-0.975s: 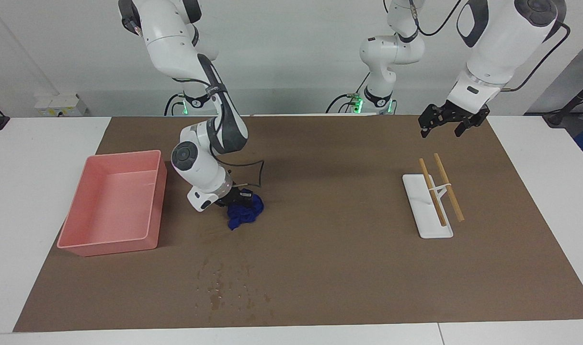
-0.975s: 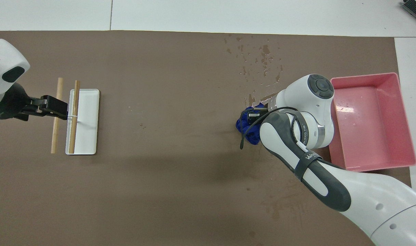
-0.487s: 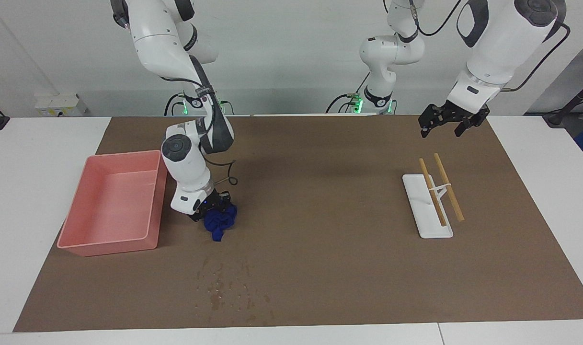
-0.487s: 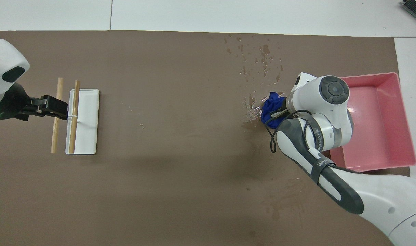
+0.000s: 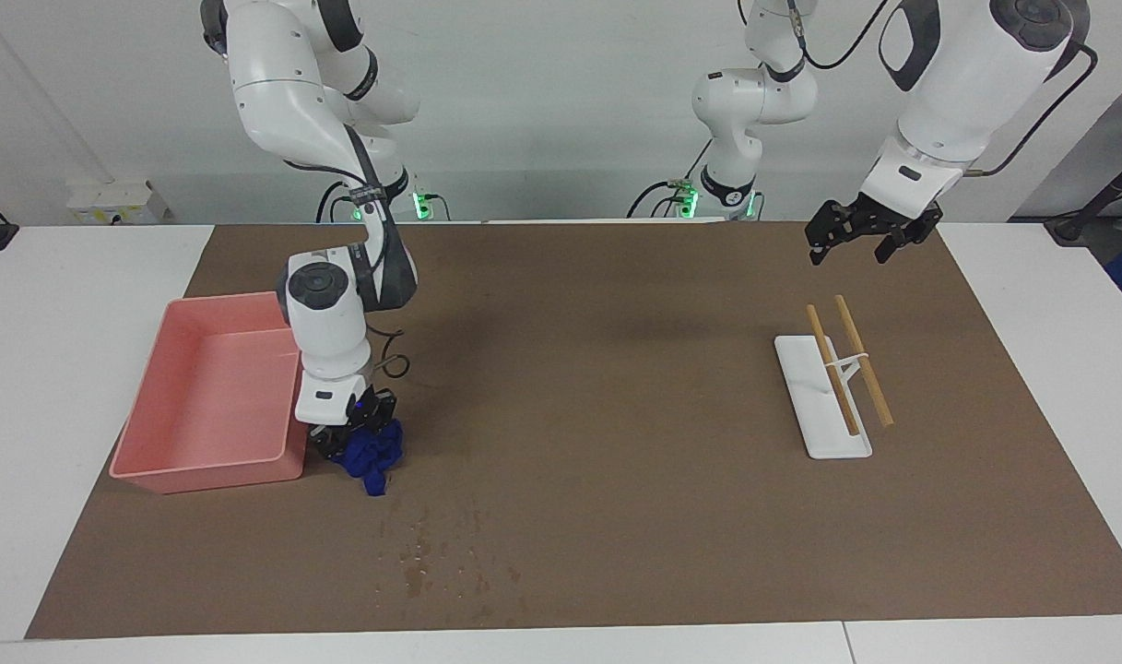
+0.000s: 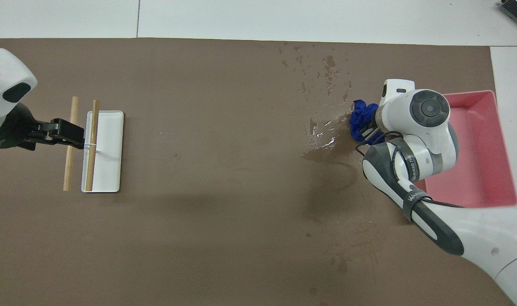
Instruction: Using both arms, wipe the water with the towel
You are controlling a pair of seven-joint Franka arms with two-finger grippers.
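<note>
My right gripper (image 5: pixel 353 441) is shut on the blue towel (image 5: pixel 373 454) and holds it low on the brown mat, beside the pink tray's corner that is farther from the robots. In the overhead view the towel (image 6: pixel 361 121) sticks out from under the right gripper (image 6: pixel 371 127). The water is scattered dark spots (image 5: pixel 431 553) farther from the robots than the towel. It also shows as glossy streaks (image 6: pixel 324 138) beside the towel and spots (image 6: pixel 326 72) near the mat's edge. My left gripper (image 5: pixel 848 256) waits open and raised over the mat at the left arm's end.
A pink tray (image 5: pixel 206 475) stands at the right arm's end, also in the overhead view (image 6: pixel 479 144). A white rest (image 5: pixel 823 420) with two wooden sticks (image 5: pixel 860 360) lies at the left arm's end, below the left gripper (image 6: pixel 71 135).
My right gripper has dragged the towel across the mat toward the pink tray and farther from the robots, leaving a wet smear. The left arm has not moved.
</note>
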